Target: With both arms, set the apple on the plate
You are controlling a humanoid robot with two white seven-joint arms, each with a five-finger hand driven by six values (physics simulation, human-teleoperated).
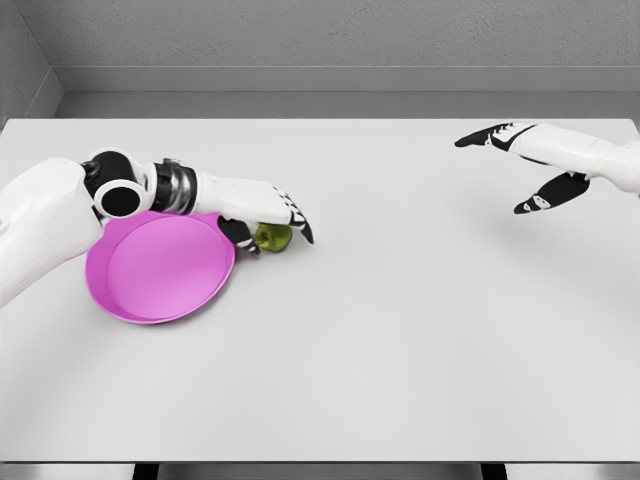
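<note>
Across nearly the whole view spreads a pale grey table (400,350), bare and matte, meeting a grey wall at the back with a lighter band along its foot, and a dark gap showing below the near edge. Next in size, the left arm (40,215) comes in from the lower left and lies across the far rim of the pink plate (160,265), which sits flat on the table toward the left side. At the end of that arm, the left hand (265,215) reaches just past the plate's right edge, palm down, with its fingers curled over the green apple (272,238); the apple rests on the table, touching or almost touching the plate's rim, not on the plate. From this angle the hand covers most of the fruit, so it looks like a grasp from above, though a loose cupping cannot be ruled out. That placement makes sense as the start of a short lift sideways onto the plate. Over at the upper right, the right hand (530,165) hangs above the table well apart from everything, its fingers spread and thumb dropped, holding nothing, probably waiting clear of the work until it is needed.
</note>
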